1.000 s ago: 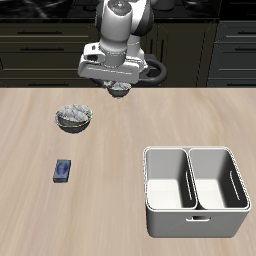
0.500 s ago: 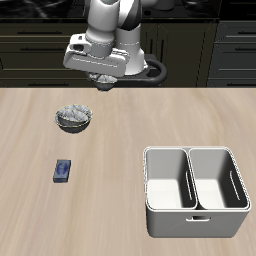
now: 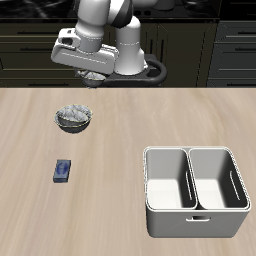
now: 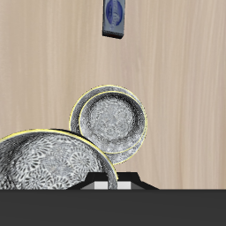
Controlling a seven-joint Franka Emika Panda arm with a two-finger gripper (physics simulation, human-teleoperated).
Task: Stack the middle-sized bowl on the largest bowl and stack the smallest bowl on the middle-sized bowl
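Observation:
The largest bowl [image 3: 72, 124] stands on the table toward the back, with the middle-sized bowl [image 3: 72, 115] nested inside it. In the wrist view the largest bowl's rim [image 4: 80, 108] rings the middle-sized bowl [image 4: 113, 119]. My gripper [image 3: 91, 78] hangs above the table, behind the stack and a little to one side of it. It is shut on the smallest bowl [image 3: 91, 83], which fills the near part of the wrist view [image 4: 44, 168]. The fingertips are visible on either side of the held bowl's wall.
A small blue block [image 3: 62, 170] lies on the table nearer the front edge than the stack; it also shows in the wrist view [image 4: 114, 16]. A white two-compartment caddy [image 3: 190, 212] stands near the front edge, far from the bowls.
My gripper has carried the smallest bowl sideways and slightly up, from the table's back middle toward the stacked bowls. The stack, block and caddy have not moved.

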